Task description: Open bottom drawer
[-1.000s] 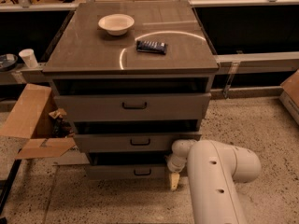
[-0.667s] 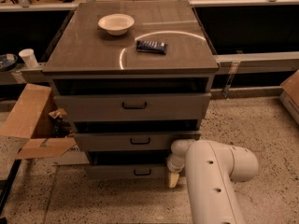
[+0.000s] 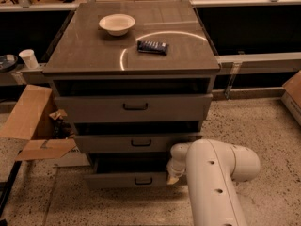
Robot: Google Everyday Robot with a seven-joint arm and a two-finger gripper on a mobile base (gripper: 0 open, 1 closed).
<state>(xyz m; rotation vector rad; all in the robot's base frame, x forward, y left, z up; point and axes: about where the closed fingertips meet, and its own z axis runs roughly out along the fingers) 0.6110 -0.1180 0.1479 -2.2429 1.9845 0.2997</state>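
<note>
The grey cabinet has three drawers, each a little way out. The bottom drawer is the lowest, with a small black bar handle and a dark gap above its front. My gripper is at the right end of the bottom drawer's front, at the tip of the white arm that comes in from the lower right. The middle drawer and the top drawer sit above it.
A white bowl and a dark flat packet lie on the cabinet top. An open cardboard box stands on the floor to the left. A paper cup is on the left ledge. Speckled floor lies to the right.
The bottom drawer's front has slid out towards the camera and the dark gap above it has grown. The gripper stays at its right end.
</note>
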